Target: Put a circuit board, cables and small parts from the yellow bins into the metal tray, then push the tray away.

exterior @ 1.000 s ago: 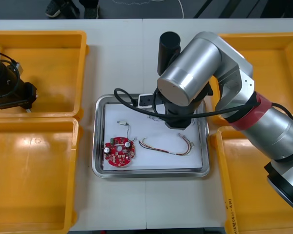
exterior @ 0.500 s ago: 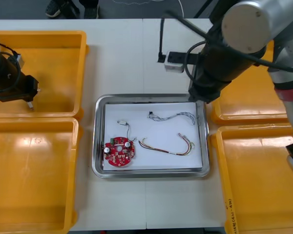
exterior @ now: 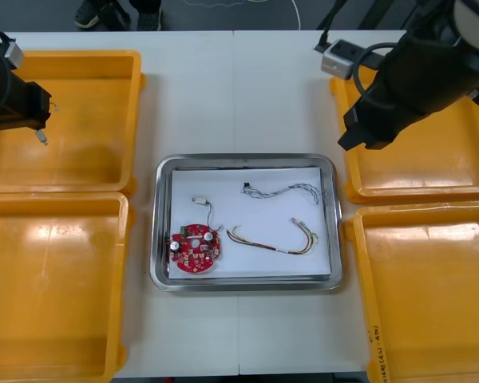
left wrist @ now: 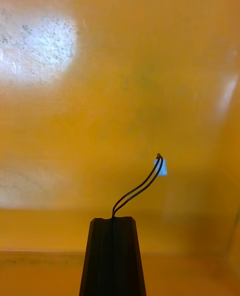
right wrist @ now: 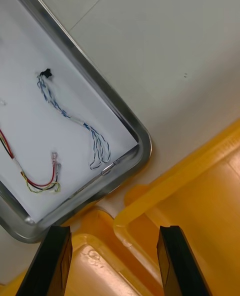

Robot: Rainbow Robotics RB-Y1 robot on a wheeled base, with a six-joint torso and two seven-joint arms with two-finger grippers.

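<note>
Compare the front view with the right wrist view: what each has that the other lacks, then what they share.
Front, not wrist: the red circuit board in the metal tray; the left gripper, shut on a black cable, over the far left yellow bin. Wrist, not front: nothing. Both: the right gripper, fingers open; tray, blue and white cable, red and yellow cable, right yellow bins.

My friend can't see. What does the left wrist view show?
The left gripper is shut on a thin black cable that curves away from its black fingers to a small pale tip. Behind it is the shiny floor of a yellow plastic bin.
</note>
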